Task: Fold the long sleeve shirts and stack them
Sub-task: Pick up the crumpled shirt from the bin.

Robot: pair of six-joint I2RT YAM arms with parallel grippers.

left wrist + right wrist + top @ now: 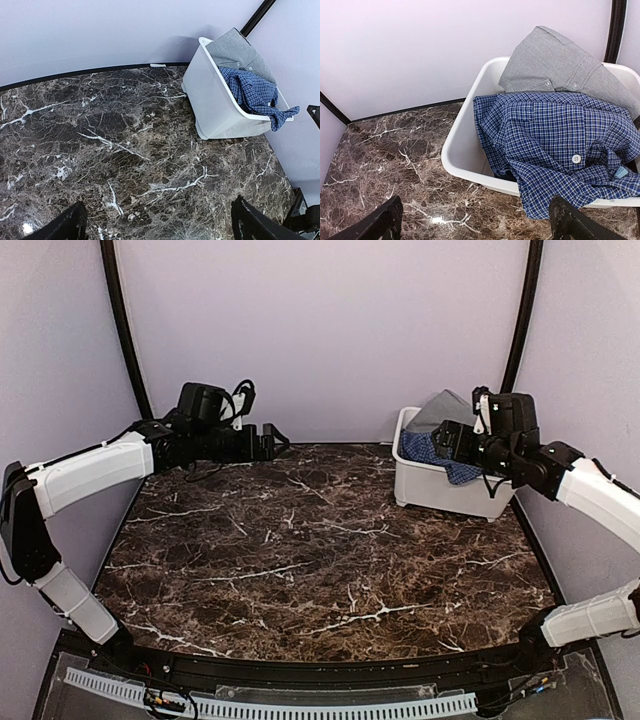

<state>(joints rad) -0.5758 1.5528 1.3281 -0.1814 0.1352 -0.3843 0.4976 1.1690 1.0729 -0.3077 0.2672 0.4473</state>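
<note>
Two shirts fill the white bin [465, 150], navy shirt [550, 140] over its rim, grey shirt [555, 65] behind. Only the right wrist view shows a white button [576, 159]; both jaws gape wide.

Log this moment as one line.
left gripper: fingers open, empty | right gripper: fingers open, facing white bin | navy shirt: in bin, draped over rim | grey shirt: behind navy

The table [300, 550] has a dark brown marble-patterned top with white veins and a black rim. A white bin [445, 490] stands on it in the far right corner, its base flat on the surface.
</note>
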